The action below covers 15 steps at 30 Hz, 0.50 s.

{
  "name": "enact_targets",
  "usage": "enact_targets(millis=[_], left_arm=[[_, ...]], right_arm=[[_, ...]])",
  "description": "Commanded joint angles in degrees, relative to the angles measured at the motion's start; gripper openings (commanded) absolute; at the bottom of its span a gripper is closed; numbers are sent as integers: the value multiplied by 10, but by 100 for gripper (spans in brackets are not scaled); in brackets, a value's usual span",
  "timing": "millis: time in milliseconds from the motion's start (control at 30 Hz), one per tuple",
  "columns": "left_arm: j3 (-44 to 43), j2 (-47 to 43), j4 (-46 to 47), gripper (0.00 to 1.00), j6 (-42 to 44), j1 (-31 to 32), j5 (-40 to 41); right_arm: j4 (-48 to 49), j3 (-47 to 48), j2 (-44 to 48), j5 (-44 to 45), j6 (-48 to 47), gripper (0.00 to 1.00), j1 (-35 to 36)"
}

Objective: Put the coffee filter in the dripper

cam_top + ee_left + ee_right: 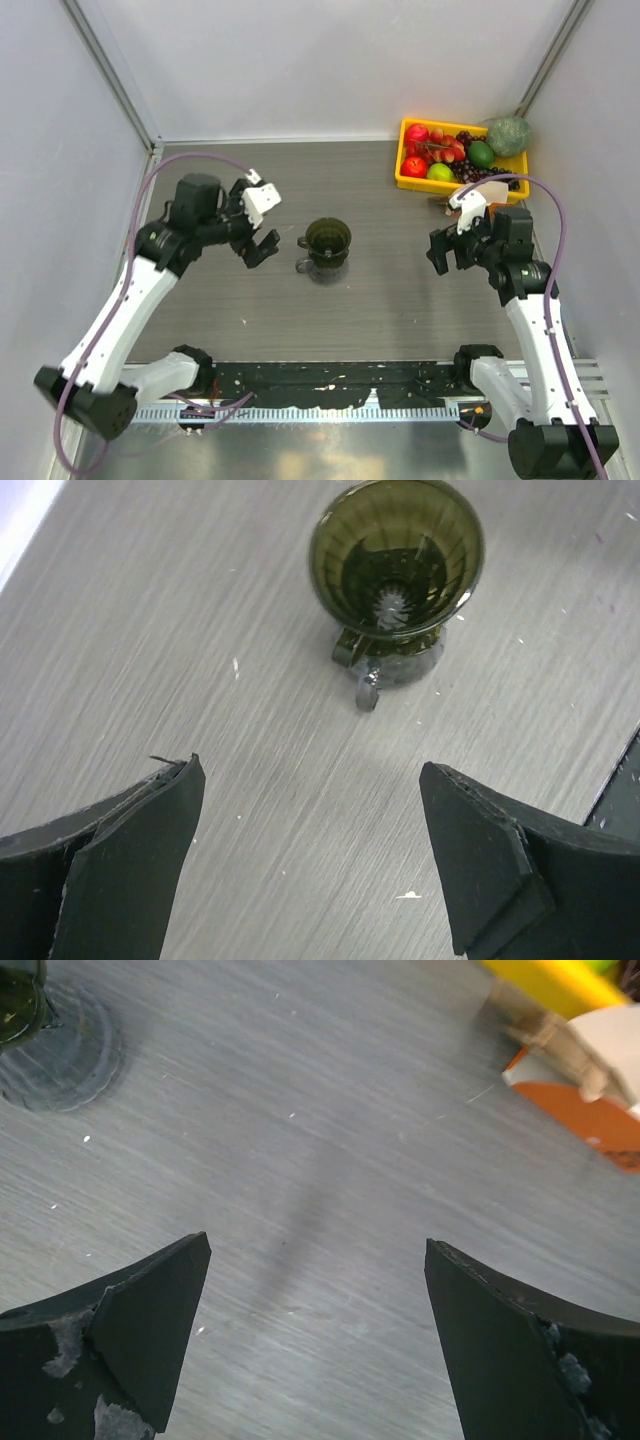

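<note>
On the table (390, 300), the dripper (328, 238) stands upright, handle pointing left.

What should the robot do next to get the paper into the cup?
Probably swing the right gripper toward the coffee filter, which lies beside the yellow basket. It and the left gripper are open and empty, the dripper holds nothing, and the filter is nearest the right arm.

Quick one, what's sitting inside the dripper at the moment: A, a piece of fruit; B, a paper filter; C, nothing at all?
C: the left wrist view looks straight down into the dripper and shows only its bare ribbed wall and the drain opening at the bottom.
</note>
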State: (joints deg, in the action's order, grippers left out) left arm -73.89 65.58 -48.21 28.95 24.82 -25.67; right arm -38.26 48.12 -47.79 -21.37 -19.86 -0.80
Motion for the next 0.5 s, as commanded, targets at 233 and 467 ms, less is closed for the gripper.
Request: enact_targets(millis=[233, 467], left_arm=[[119, -113, 117, 99, -152, -5, 38], [140, -112, 133, 99, -138, -5, -14]], right_arm=[[-34, 197, -53, -19, -212, 95, 3], [-50, 311, -243, 61, -312, 97, 40]])
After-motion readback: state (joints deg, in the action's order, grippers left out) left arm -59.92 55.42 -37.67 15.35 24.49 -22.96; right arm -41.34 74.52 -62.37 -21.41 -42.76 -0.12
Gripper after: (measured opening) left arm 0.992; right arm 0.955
